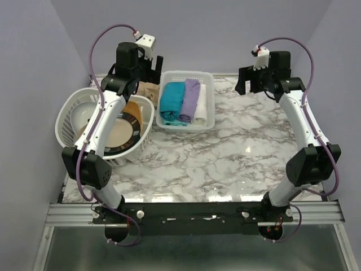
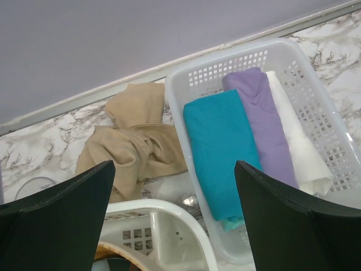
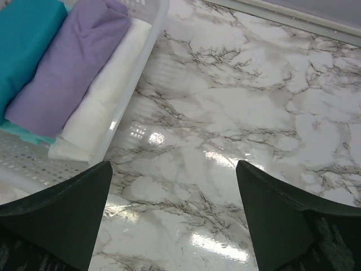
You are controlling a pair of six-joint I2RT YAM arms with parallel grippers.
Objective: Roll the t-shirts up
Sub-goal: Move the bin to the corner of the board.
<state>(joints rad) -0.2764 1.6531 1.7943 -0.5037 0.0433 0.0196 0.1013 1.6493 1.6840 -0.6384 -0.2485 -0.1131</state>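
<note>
Teal roll [image 2: 220, 152], lilac roll [image 2: 262, 121] and white roll [image 2: 299, 147] sit finished in the rectangular basket [image 2: 225, 61]. The beige t-shirt [image 2: 135, 141] lies crumpled on the table [image 2: 34, 152] beside it, unrolled. The left gripper [image 2: 172, 169] and right gripper [image 3: 174, 166] gape wide, empty.

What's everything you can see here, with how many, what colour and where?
rolled t-shirts: three, teal roll, lilac roll, white roll, in the rectangular basket
beige t-shirt: one, crumpled on the table by the back wall
rectangular basket: one, white, back centre
round basket: one, white, left
plate: one, dark-rimmed, in the round basket
woven piece: one, golden-brown, in the round basket
table: one, marbled
left gripper: black, open, empty
right gripper: black, open, empty
</note>
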